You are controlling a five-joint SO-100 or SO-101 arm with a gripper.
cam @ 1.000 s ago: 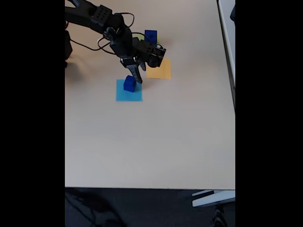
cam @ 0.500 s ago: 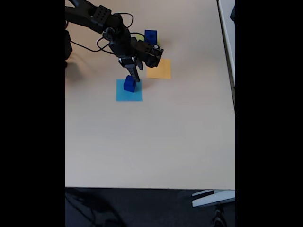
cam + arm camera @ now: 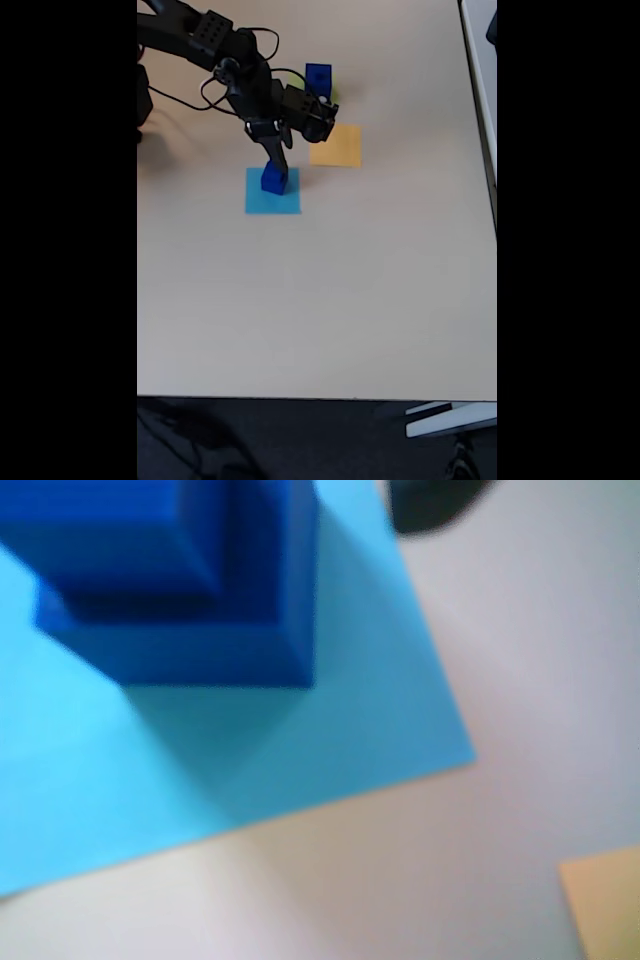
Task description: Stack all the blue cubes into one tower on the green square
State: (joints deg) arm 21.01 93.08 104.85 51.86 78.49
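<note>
Since one second ago, the gripper [image 3: 276,166] has moved left and now sits right over the blue cube [image 3: 273,179] on the light blue paper square [image 3: 272,194]; its fingers are partly open. In the wrist view this cube [image 3: 200,590] appears blurred and very near, standing on the same paper [image 3: 330,740]. Up and right of the light blue paper lies the orange-yellow square [image 3: 336,146], and further up another blue cube [image 3: 319,78] stands on the green square [image 3: 296,78], partly hidden by the arm.
</note>
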